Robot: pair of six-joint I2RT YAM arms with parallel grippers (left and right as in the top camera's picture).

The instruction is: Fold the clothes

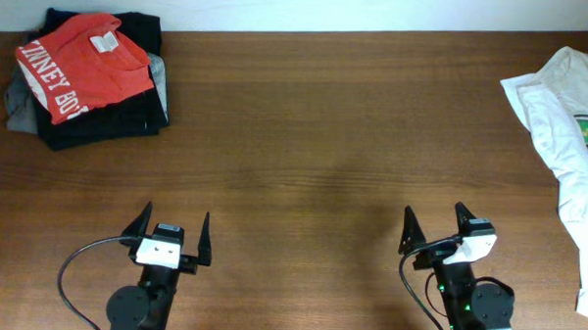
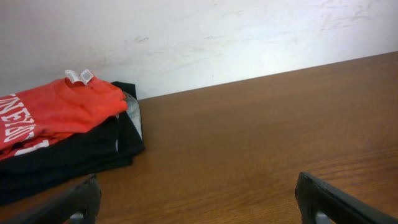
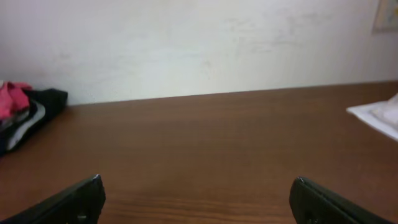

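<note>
A folded red-orange T-shirt (image 1: 80, 67) with white lettering lies on top of a stack of folded dark clothes (image 1: 119, 120) at the back left; it also shows in the left wrist view (image 2: 56, 112). A white T-shirt (image 1: 570, 126) with a small green emblem lies unfolded and crumpled at the right edge; a corner of it shows in the right wrist view (image 3: 379, 117). My left gripper (image 1: 172, 225) is open and empty near the front left. My right gripper (image 1: 435, 220) is open and empty near the front right. Both are far from the clothes.
The brown wooden table (image 1: 315, 136) stretches between the stack and the white shirt. A pale wall (image 2: 217, 37) runs along the table's far edge. A grey garment (image 1: 18, 106) sticks out at the stack's left side.
</note>
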